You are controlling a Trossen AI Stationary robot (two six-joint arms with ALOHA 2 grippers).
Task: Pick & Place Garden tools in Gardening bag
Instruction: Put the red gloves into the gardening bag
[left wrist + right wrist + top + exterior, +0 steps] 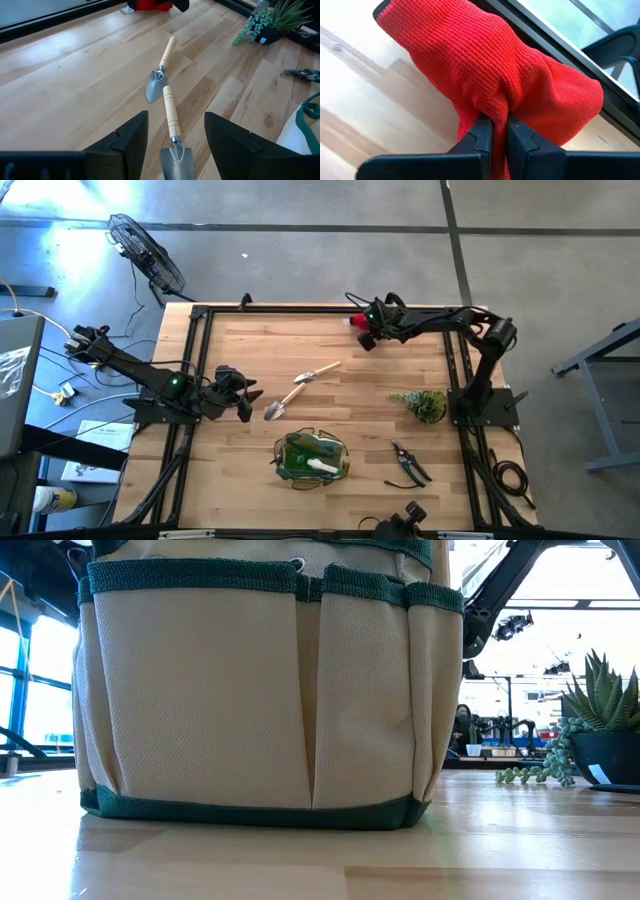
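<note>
Right tool (498,131) at far counter edge, fingers pinched tight on red glove (490,70). Left tool (176,137) open, hovering above near trowel (173,140); second trowel (160,72) just beyond. Shears (408,463) right of bag (311,459) on counter (380,375).

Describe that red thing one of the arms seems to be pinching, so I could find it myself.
Start at the wooden table and go to its far edge, where the right arm reaches in. There the right tool is shut on the red glove, a soft knitted bundle. It is the only red, fabric thing; the trowels lie mid-table, wood and metal.
</note>
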